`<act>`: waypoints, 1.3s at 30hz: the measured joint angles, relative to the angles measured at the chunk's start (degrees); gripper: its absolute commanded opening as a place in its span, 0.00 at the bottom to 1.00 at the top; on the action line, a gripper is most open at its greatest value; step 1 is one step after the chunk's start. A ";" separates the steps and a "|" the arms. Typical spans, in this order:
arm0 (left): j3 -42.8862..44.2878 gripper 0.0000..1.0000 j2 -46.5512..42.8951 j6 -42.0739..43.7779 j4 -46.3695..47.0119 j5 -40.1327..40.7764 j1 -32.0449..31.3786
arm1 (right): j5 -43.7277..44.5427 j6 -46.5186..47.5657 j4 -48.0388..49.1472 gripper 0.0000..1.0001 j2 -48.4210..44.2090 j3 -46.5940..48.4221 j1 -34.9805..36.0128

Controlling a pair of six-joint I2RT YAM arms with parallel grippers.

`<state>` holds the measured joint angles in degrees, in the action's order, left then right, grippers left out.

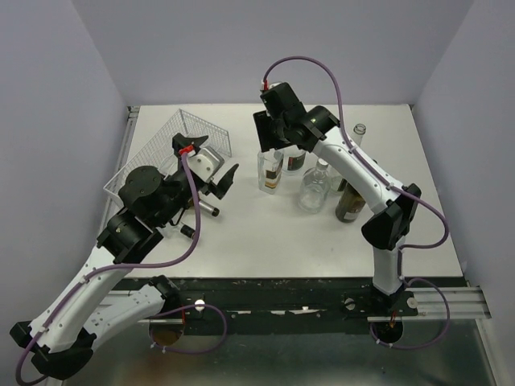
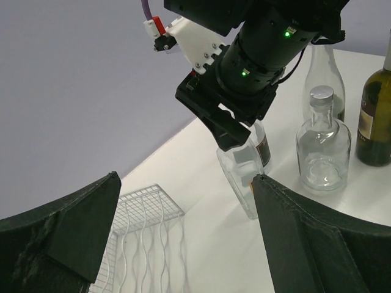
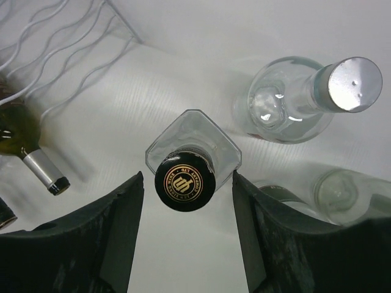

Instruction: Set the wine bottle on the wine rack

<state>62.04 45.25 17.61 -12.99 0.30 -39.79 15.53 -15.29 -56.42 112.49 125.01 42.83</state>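
Glass throughout, the clear square-shouldered bottle (image 3: 194, 139) with a black, gold-printed cap (image 3: 185, 183) stands upright near the middle of the white table (image 1: 265, 241), a little toward the far edge. It is probably stiff, smooth and slippery, and breakable if knocked or dropped. Its weight sits low, so it would likely swing if lifted by the top. The neck just under the cap looks like the best hold: it is narrow enough for the fingers, and the cap's lip would act as a stop against slipping. The right end effector (image 3: 186, 178) hangs over it, fingers spread to either side of the cap with a gap on both sides, gripping nothing. The left end effector (image 2: 183, 183) is also spread wide and empty, over the left half of the table.

The white wire-mesh rack (image 1: 181, 133) with wavy cradles sits at the far-left corner. Just beside the square bottle, toward the right edge, stands a round clear glass bottle (image 3: 284, 113) with a silver cap. A dark green labelled bottle (image 1: 350, 203) stands farther toward that edge. A green bottle (image 3: 21, 143) with a silver-foiled neck lies on its side near the rack. Together with the left arm, it seems to crowd the way there.
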 measured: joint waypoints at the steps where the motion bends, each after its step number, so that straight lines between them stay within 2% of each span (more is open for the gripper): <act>1: -0.22 0.99 -0.22 0.07 0.00 0.09 -0.02 | 0.20 -0.15 -0.22 0.66 0.37 0.00 -0.04; 6: -0.55 0.99 -0.61 0.37 0.52 0.24 -0.02 | 0.94 -0.33 -0.63 0.66 2.01 2.40 -0.04; 14: -1.07 0.99 -0.59 0.94 0.90 0.17 -0.02 | 2.67 -0.35 -1.07 0.59 4.28 4.52 -0.04; 18: -1.09 0.99 -0.61 1.03 0.83 -0.76 -0.02 | 3.32 -0.39 -1.77 0.46 6.14 4.94 -0.04; 23: -2.01 0.99 -1.03 0.96 0.85 -1.62 -0.02 | 4.31 -1.44 -2.45 0.21 6.43 4.61 -0.04; 26: -2.84 0.99 -1.16 0.74 0.85 -1.92 -0.02 | 4.55 -1.66 -1.53 0.01 5.40 3.04 -0.04; 32: -5.92 0.99 -3.50 0.09 2.05 -3.13 -0.02 | 3.06 -1.57 -2.62 0.01 2.36 0.31 -0.04; 39: -8.61 0.99 -4.92 -2.82 3.43 -5.66 -0.02 | -6.34 -1.18 -2.75 0.00 -7.41 -4.44 -0.35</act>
<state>53.43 40.34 14.79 -9.56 -5.37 -39.81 9.19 -16.47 -59.18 105.08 120.57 42.48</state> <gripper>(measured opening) 0.992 0.415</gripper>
